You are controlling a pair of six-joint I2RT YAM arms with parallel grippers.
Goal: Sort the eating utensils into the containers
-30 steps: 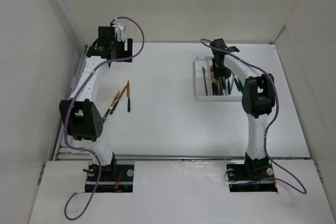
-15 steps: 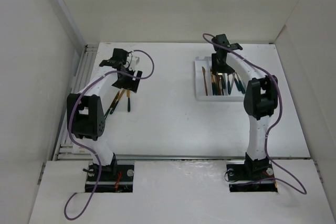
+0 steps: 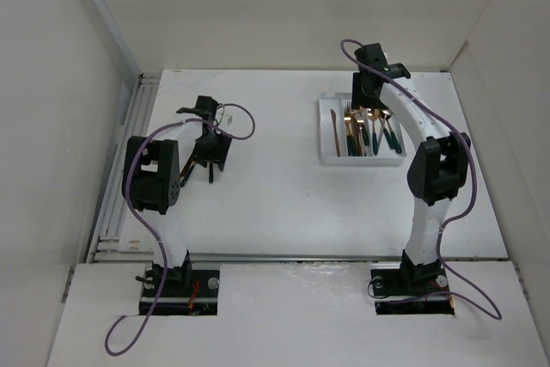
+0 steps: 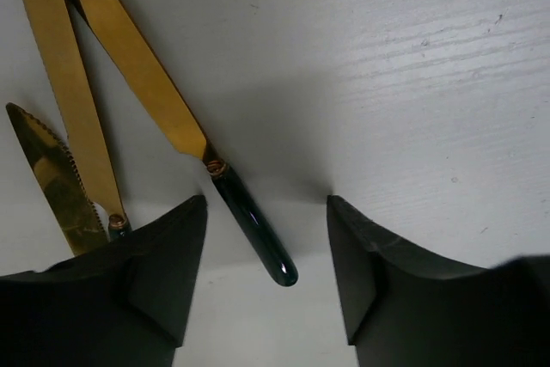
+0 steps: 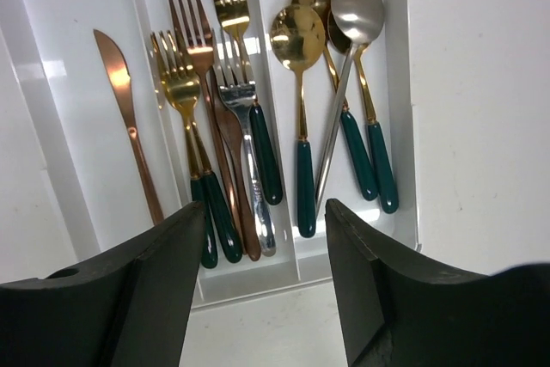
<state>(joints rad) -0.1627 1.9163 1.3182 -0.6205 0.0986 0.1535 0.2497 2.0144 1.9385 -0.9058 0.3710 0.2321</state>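
Observation:
Three gold knives lie on the table at the left. In the left wrist view one knife point(image 4: 146, 66) has its dark green handle point(image 4: 254, 231) between the jaws of my open left gripper point(image 4: 266, 204), untouched. The other two knives point(image 4: 64, 100) lie just left of it. From above, my left gripper point(image 3: 210, 148) is low over the knives point(image 3: 210, 174). My right gripper point(image 3: 369, 96) is open and empty above the far end of the white three-compartment tray point(image 3: 326, 150). The tray point(image 5: 60, 83) holds a copper knife point(image 5: 129, 126), several forks point(image 5: 202, 83) and several spoons point(image 5: 301, 83).
White walls enclose the table on the left, back and right. A grooved rail point(image 3: 129, 135) runs along the left edge. Purple cables loop off both arms.
My left arm swung from the far left corner down over the knives. My right gripper moved toward the far end of the tray.

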